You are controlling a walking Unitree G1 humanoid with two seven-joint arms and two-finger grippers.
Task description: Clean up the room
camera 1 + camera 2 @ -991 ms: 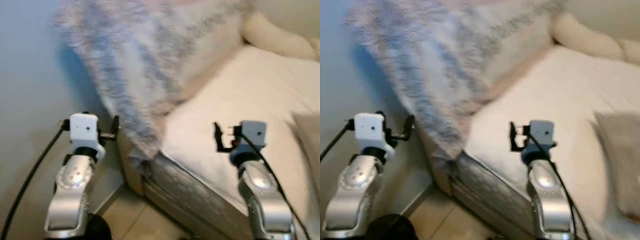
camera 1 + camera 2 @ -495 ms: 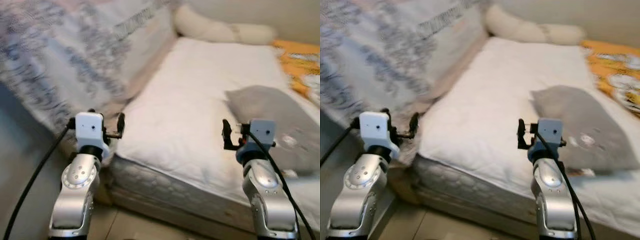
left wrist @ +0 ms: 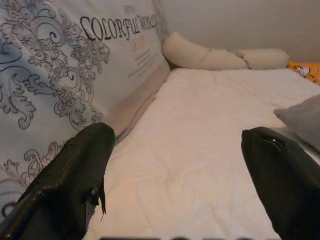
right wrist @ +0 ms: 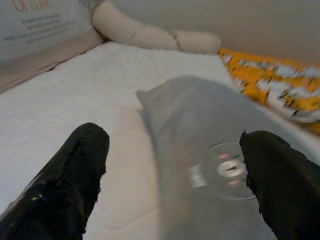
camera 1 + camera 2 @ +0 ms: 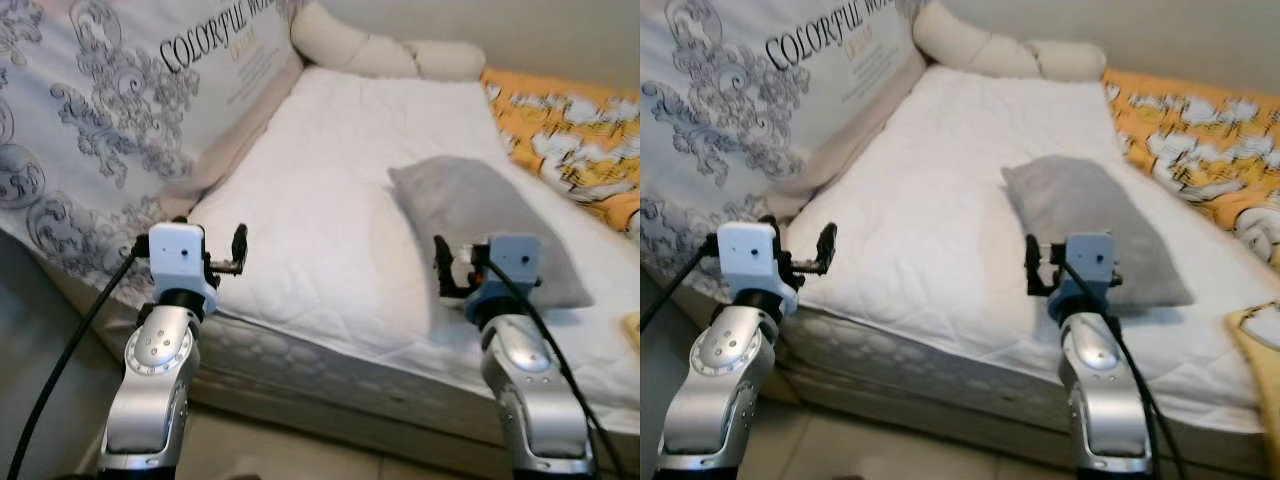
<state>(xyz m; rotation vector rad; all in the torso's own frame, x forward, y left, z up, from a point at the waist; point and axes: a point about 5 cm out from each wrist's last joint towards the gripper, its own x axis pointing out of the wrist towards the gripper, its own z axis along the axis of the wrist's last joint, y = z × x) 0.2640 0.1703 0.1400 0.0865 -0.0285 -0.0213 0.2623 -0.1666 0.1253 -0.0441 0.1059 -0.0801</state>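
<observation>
A grey pillow [image 5: 490,220] lies on the white mattress [image 5: 330,200] toward its right side, beside an orange patterned blanket [image 5: 565,140]. Both the left gripper [image 5: 238,252] and right gripper [image 5: 441,272] hang at the mattress's near edge, fingers spread wide, holding nothing.

A grey pillow [image 5: 495,220] is seen lying flat on the white quilted mattress [image 5: 330,190], angled, its near end close to the mattress's front edge. A pale round mark with pink specks is seen on its cover. An orange patterned blanket [image 5: 565,135] is spread to its right. A cream bolster [image 5: 375,50] is laid along the head end.
</observation>
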